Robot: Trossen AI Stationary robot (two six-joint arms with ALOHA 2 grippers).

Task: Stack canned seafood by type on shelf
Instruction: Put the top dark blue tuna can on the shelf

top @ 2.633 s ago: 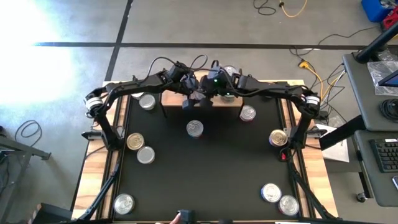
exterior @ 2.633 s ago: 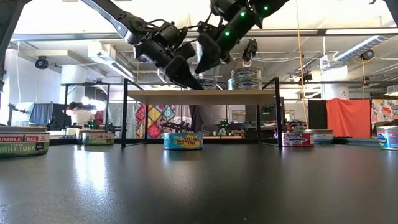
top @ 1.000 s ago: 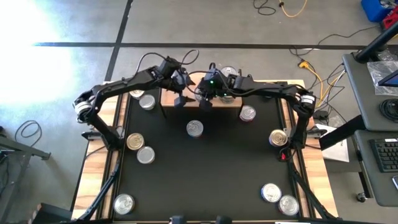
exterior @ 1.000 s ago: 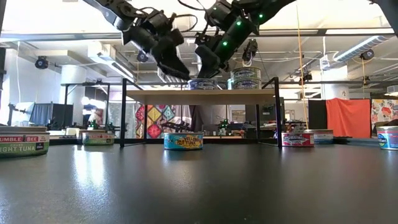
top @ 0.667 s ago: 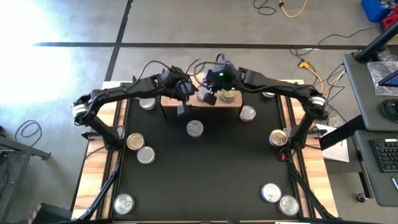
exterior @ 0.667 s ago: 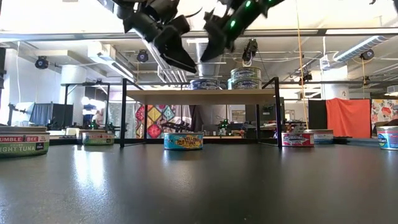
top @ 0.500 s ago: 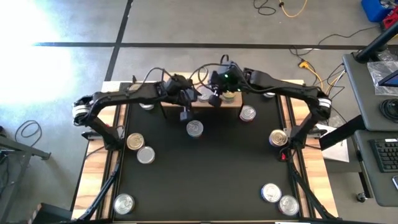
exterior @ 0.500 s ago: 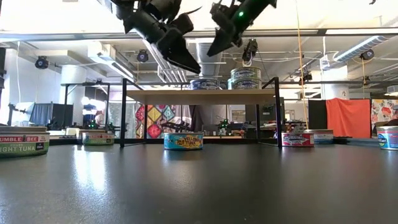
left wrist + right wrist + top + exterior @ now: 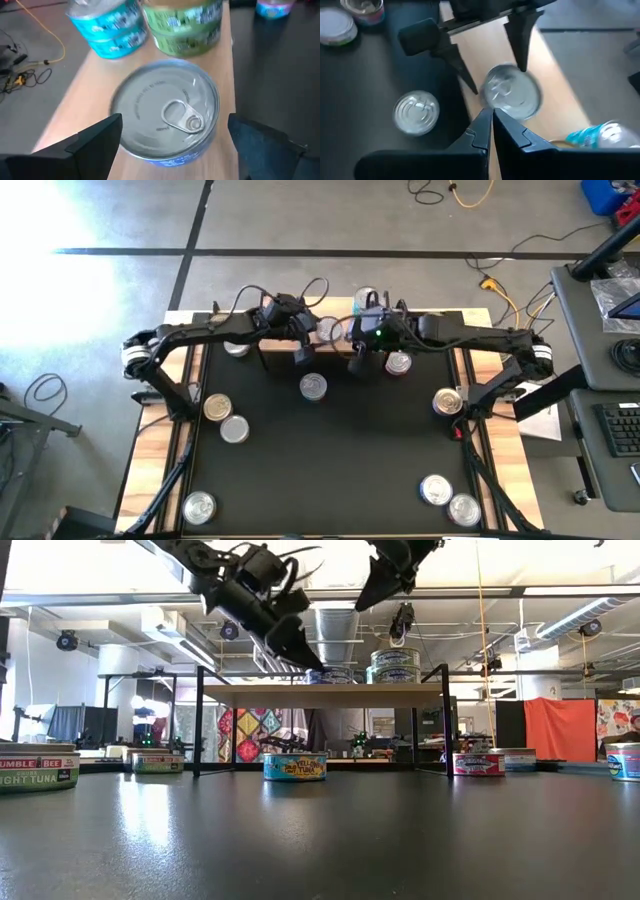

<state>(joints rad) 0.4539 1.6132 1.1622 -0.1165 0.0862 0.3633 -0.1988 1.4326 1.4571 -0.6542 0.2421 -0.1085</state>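
A black desk [image 9: 330, 450] holds scattered round tins of seafood. Nearest the front edge, three silver-lidded tins sit at the corners, one at the left [image 9: 199, 506] and two touching at the right [image 9: 437, 490]. Farther in, a gold-lidded tin [image 9: 217, 408] sits just beside a silver one on the left, another gold-lidded tin [image 9: 447, 401] on the right, and a single tin [image 9: 313, 386] in the middle, just in front of the shelf.

At the far edge stands the small wooden shelf [image 9: 330, 695] on black legs. On it rests a silver-lidded tin [image 9: 167, 116] with a pull ring, and behind it a stack of two blue tins [image 9: 107, 27] beside a stack of two green-labelled tins [image 9: 189, 22].

The left hand [image 9: 172, 135] has dropped from above the shelf so its spread fingers now flank the silver-lidded tin without gripping it, and they have begun to narrow. The right hand [image 9: 490, 127], clenched and empty, has pulled up and away from the shelf. This looks like the left hand taking charge of that tin, probably to move it onto the matching stack.
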